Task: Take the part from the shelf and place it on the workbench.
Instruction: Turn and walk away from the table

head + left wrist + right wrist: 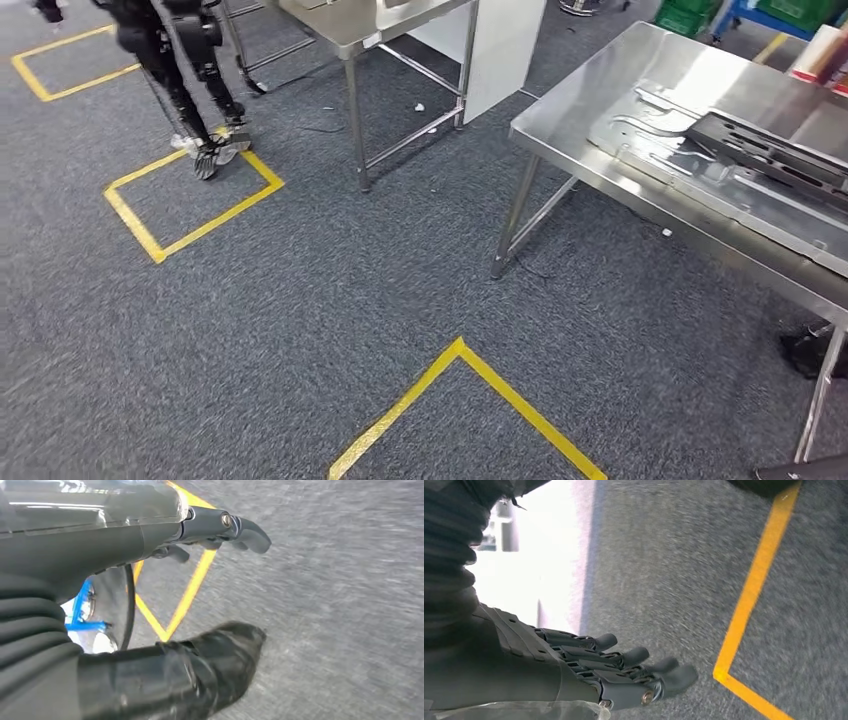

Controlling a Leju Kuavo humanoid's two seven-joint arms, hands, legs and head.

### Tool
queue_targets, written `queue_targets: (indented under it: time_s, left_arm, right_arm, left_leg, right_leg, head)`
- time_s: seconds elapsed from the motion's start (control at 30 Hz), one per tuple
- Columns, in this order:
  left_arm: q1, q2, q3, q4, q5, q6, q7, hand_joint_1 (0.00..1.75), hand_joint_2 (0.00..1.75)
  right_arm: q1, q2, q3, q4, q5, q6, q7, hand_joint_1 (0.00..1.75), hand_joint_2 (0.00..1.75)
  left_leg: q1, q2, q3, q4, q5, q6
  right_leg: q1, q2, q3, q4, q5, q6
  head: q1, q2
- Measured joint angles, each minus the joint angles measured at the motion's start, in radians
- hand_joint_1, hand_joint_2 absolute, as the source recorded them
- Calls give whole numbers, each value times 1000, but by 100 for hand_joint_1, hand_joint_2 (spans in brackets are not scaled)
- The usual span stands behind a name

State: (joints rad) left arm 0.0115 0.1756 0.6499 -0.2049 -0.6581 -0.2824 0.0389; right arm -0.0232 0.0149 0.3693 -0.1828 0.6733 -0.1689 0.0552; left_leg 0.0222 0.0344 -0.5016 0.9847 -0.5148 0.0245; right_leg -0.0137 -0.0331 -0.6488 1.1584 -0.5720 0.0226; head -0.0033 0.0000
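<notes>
The steel workbench [590,100] stands at the right of the head view. On it lie a flat silver sheet-metal part [655,135] and a darker grey ribbed part [775,150]. My left hand [150,530] hangs over grey carpet with its fingers [245,532] stretched out and nothing in it. My right hand [589,672] also hangs over the carpet, its fingers [639,655] spread and empty. Both are away from the bench.
A second steel table [360,35] with a white panel [505,50] stands at the back. Dark legs of a figure [195,90] stand by a yellow taped square [190,205]. Another yellow tape corner [460,355] lies close ahead. Green crates [690,15] sit far right.
</notes>
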Motion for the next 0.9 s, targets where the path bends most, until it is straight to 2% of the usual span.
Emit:
queue_targets:
  time_s: [0.03, 0.07, 0.1, 0.13, 0.17, 0.23, 0.27, 0.3, 0.37, 0.43, 0.47, 0.5, 0.57, 0.6, 0.63, 0.67, 0.7, 0.73, 0.77, 0.8, 0.83, 0.87, 0.9]
  left_arm:
    - [-1, -1, 1, 0, 3, 2, 0, 0, 175]
    - [-1, -1, 3, 0, 6, 4, 1, 0, 175]
    - [0, -2, 5, 1, 8, 6, 2, 0, 175]
    - [1, -2, 9, 1, 9, 8, 3, 0, 175]
    - [2, -2, 12, 1, 9, 9, 4, 0, 175]
    - [2, -2, 16, 2, 8, 11, 1, 0, 87]
    - [2, -3, 16, 2, 5, 11, -4, 0, 44]
    - [1, -4, 17, 2, 1, 13, -10, 0, 0]
    - [-1, -13, 17, 2, -10, 22, -21, 0, 0]
    - [-5, -34, 16, 0, -19, 38, -27, 0, 0]
    - [-6, -49, 16, -4, -21, 46, -27, 0, 0]
    - [-7, -66, 16, -10, -23, 51, -26, 0, 0]
    - [-4, -97, 16, -26, -24, 56, -23, 0, 0]
    - [-3, -111, 15, -33, -24, 56, -22, 0, 0]
    - [0, -120, 15, -40, -24, 53, -20, 0, 0]
    - [3, -130, 15, -47, -24, 49, -17, 0, 0]
    - [5, -139, 15, -55, -24, 43, -13, 0, 0]
    - [7, -146, 15, -65, -24, 38, -8, 0, 0]
    - [8, -153, 15, -75, -24, 35, -5, 0, 0]
    - [9, -159, 15, -84, -23, 33, -3, 0, 0]
    - [10, -163, 14, -92, -23, 32, -2, 0, 0]
    - [11, -167, 14, -99, -23, 32, -1, 0, 0]
    - [14, -170, 14, -104, -22, 31, 0, 0, 0]
  right_arm:
    - [4, 4, 1, 1, 9, -5, 15, 0, 175]
    - [7, 7, 3, 2, 15, -9, 29, 0, 175]
    - [7, 10, 4, 3, 20, -12, 40, 0, 175]
    - [6, 13, 5, 3, 22, -15, 48, 0, 175]
    - [5, 16, 5, 3, 23, -20, 50, 0, 175]
    - [3, 20, 5, 3, 13, -36, 34, 0, 175]
    - [1, 21, 5, 3, 3, -44, 15, 0, 175]
    - [0, 22, 4, 3, -11, -50, -10, 0, 175]
    - [0, 22, -3, 3, -45, -55, -67, 0, 175]
    - [1, 17, -15, 3, -71, -55, -115, 0, 175]
    - [1, 13, -20, 3, -77, -54, -129, 0, 175]
    - [1, 9, -25, 3, -80, -54, -137, 0, 175]
    - [1, 2, -29, 3, -81, -54, -141, 0, 175]
    - [1, 0, -30, 4, -81, -54, -142, 0, 175]
    - [1, -2, -31, 4, -81, -54, -142, 0, 175]
    - [1, -3, -31, 4, -81, -55, -143, 0, 175]
    - [2, -4, -32, 4, -81, -56, -143, 0, 175]
    - [1, -4, -32, 4, -81, -57, -144, 0, 175]
    - [0, -4, -32, 4, -81, -57, -145, 0, 175]
    - [1, -4, -32, 4, -81, -58, -145, 0, 175]
    - [2, -4, -33, 4, -81, -59, -145, 0, 175]
    - [4, -4, -34, 5, -81, -59, -145, 0, 175]
    - [5, -5, -35, 5, -81, -59, -145, 0, 175]
  left_leg:
    - [-2, -9, -12, 1, 8, 6]
    - [-4, -17, -24, 3, 16, 10]
    - [-6, -25, -35, 6, 24, 14]
    - [-6, -30, -44, 9, 30, 16]
    - [-6, -35, -53, 14, 34, 16]
    - [-8, -41, -64, 23, 40, 14]
    - [-11, -43, -69, 27, 42, 11]
    - [-13, -43, -71, 30, 44, 8]
    - [-18, -45, -76, 33, 50, 9]
    - [-17, -47, -76, 18, 68, 19]
    - [-13, -48, -75, 2, 80, 24]
    - [-10, -50, -76, -11, 93, 27]
    - [-7, -56, -90, -23, 112, 28]
    - [-6, -60, -100, -22, 119, 26]
    - [-5, -65, -112, -20, 127, 21]
    - [-3, -72, -125, -16, 134, 15]
    - [1, -80, -140, -11, 142, 9]
    - [6, -89, -156, -3, 150, 0]
    - [9, -99, -172, 5, 158, -9]
    - [11, -110, -184, 12, 166, -18]
    - [12, -121, -192, 16, 176, -28]
    - [11, -132, -195, 15, 186, -37]
    - [11, -145, -196, 10, 198, -46]
  right_leg:
    - [0, 18, -15, 59, -38, 2]
    - [0, 27, -23, 103, -59, 4]
    - [-1, 30, -16, 118, -62, 6]
    - [-2, 32, 10, 95, -48, 7]
    - [-3, 32, 55, 35, -23, 8]
    - [-4, 33, 148, -111, 17, 9]
    - [-4, 34, 176, -158, 24, 7]
    - [-2, 34, 186, -179, 25, 4]
    - [-3, 32, 184, -185, 34, 3]
    - [-5, 30, 183, -189, 43, 11]
    - [-4, 29, 179, -182, 30, 13]
    - [-4, 30, 171, -160, 5, 13]
    - [-4, 32, 135, -62, -79, 12]
    - [-6, 33, 116, -4, -115, 13]
    - [-8, 33, 106, 37, -133, 15]
    - [-10, 33, 110, 47, -128, 17]
    - [-14, 35, 132, 20, -104, 20]
    - [-19, 44, 170, -39, -69, 23]
    - [-22, 66, 209, -107, -49, 26]
    - [-23, 88, 239, -158, -32, 22]
    - [-21, 108, 254, -190, -28, 15]
    - [-17, 119, 253, -194, -30, 5]
    - [-11, 113, 246, -186, -23, -7]
  head:
    - [0, 0]
    - [0, 0]
    - [0, 0]
    - [0, 0]
    - [0, 0]
    - [0, 0]
    - [-1, 0]
    - [-1, 0]
    - [-2, 0]
    - [-2, 0]
    - [-1, 0]
    - [-1, 0]
    - [0, 0]
    - [0, 0]
    - [0, 0]
    - [0, 0]
    - [0, 0]
    - [0, 0]
    - [0, 0]
    - [0, 0]
    - [0, 0]
    - [0, 0]
    - [0, 0]
